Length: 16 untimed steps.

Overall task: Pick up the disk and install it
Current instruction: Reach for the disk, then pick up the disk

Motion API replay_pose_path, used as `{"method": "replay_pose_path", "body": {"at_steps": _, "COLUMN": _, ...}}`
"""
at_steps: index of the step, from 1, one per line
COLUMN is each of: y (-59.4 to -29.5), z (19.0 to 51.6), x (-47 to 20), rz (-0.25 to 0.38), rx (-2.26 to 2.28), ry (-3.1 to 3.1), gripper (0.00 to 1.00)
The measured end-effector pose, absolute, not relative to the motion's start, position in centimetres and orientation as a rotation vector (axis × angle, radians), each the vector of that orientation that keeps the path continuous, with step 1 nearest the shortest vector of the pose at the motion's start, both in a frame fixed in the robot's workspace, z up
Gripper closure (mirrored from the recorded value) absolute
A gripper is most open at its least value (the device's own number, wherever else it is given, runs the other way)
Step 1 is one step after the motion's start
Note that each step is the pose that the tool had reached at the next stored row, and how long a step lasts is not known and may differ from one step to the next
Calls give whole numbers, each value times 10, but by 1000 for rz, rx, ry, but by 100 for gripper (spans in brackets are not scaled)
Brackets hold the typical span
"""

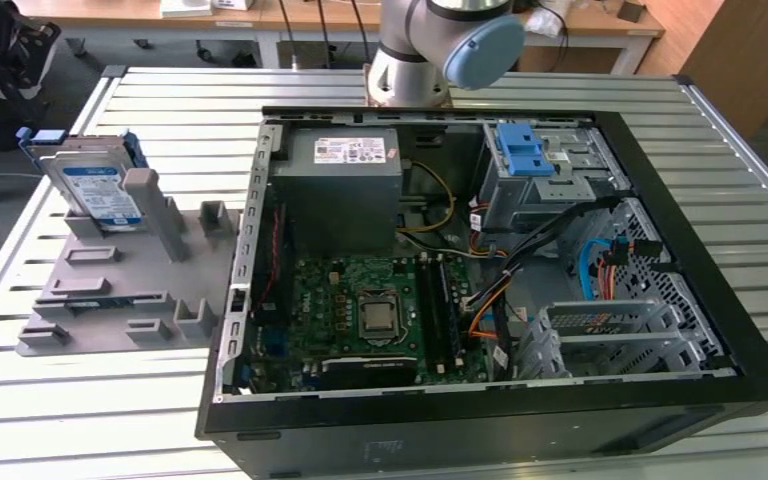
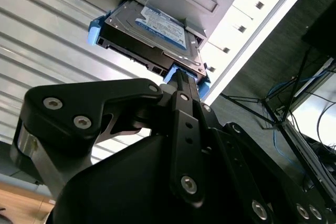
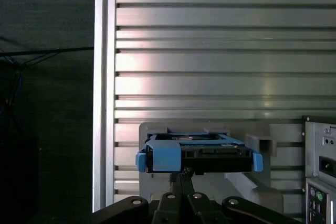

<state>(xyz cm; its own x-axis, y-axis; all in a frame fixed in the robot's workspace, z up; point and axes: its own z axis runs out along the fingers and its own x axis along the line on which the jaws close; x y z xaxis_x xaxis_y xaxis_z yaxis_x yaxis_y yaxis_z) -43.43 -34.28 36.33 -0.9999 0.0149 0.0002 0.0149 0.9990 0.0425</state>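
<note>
Zero steps are finished, by my read. Your disk [image 1: 97, 190] stands on edge in the grey holder [image 1: 104, 290] with its label facing out and a blue bracket around it. In the exterior view it sits at ten o'clock from the open computer case [image 1: 491, 430], out on the slatted table [image 1: 91, 420] and well outside the box.

In the first wrist view you see that disk [image 3: 199, 153] edge-on, seated in its holder. The claw [image 3: 184, 173] is lined up with the blue frame, its fingers drawn narrow together and gripping nothing. I can't tell from the wrist views whether the tips touch the bracket. The claw shows just above the disk in the exterior view, so I judge them apart.

Inside the case, the grey drive cage [image 1: 544, 185] sits at one o'clock from the board and carries a blue-latched tray [image 1: 524, 150]. The arm [image 1: 431, 45] rises at twelve o'clock, behind the case.

So the pick isn't made, and the whole install is left for you.
</note>
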Motion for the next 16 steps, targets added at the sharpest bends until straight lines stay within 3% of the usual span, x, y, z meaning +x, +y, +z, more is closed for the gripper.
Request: {"method": "replay_pose_path", "body": {"at_steps": 16, "y": -343, "z": 363, "x": -434, "rz": 67, "rx": -3, "ry": 3141, "gripper": 89}}
